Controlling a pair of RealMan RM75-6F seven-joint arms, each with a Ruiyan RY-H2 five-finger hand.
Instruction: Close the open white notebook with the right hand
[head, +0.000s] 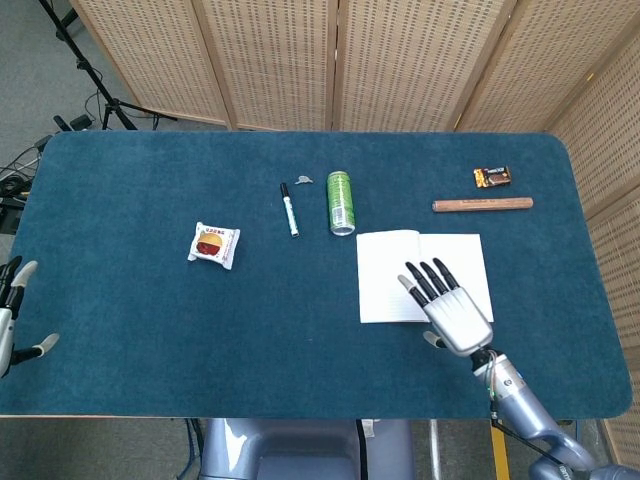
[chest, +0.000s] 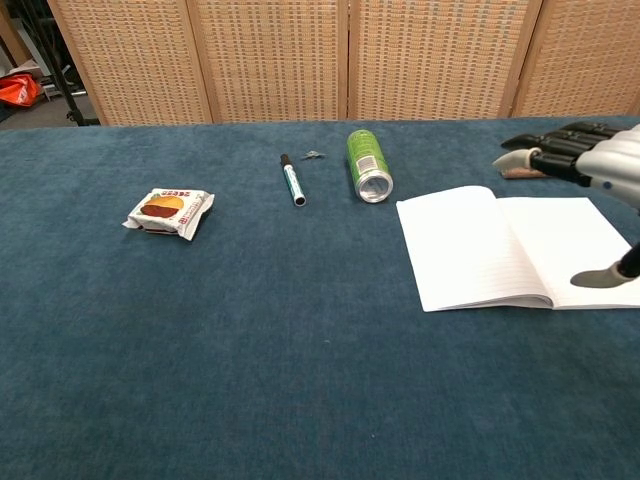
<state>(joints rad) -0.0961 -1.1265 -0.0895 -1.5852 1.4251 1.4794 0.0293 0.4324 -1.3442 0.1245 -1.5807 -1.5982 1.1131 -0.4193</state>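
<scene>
Our right hand was over the white notebook, flat and wide, with the fingers spread out and holding nothing. From the chest view the hand hung above the right page, and we could not tell if it touched the paper. The notebook lay open on the blue table, toward the right side. Just beside its far left corner lay a green can on its side. A black and white marker lay near the can, with a small grey bit next to it. A wooden stick and a little dark packet sat past the notebook. A snack pack lay well apart on the left. Our left hand was at the table's left edge, fingers apart and holding nothing.
</scene>
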